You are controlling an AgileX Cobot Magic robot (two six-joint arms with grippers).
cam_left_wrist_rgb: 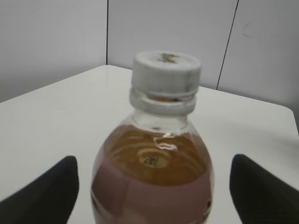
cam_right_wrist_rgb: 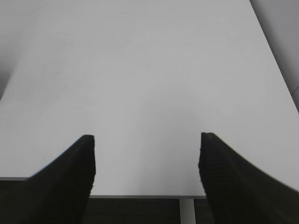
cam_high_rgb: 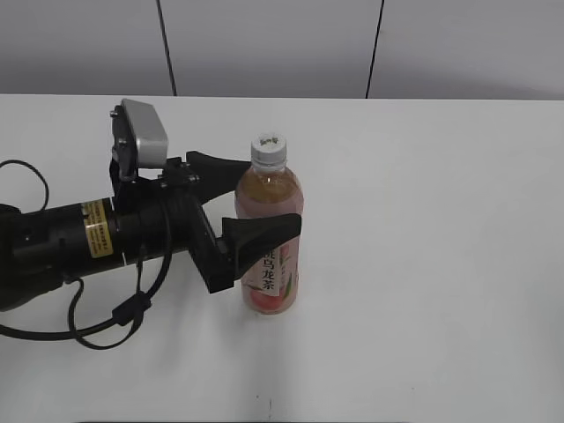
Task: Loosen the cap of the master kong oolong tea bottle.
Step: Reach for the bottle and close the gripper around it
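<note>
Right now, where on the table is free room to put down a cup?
Bare table lies right of the bottle, also behind it toward the wall. Left of the bottle is crowded: the open left gripper straddles it, with cables near.

We are seeing even, diffuse overhead light washing the white table (cam_high_rgb: 423, 264) bright in all three views, with only a faint soft shadow lying beside the master kong oolong tea bottle (cam_high_rgb: 270, 238). In the left wrist view the bottle is looking soft and slightly blurred up close, a small glare streak is glinting on its shoulder below the cap (cam_left_wrist_rgb: 166, 70), and the left gripper's fingers (cam_left_wrist_rgb: 42, 196) are reading as featureless dark shapes. The right wrist view is showing the right gripper's fingers (cam_right_wrist_rgb: 65, 182) nearly black against the pale tabletop.
</note>
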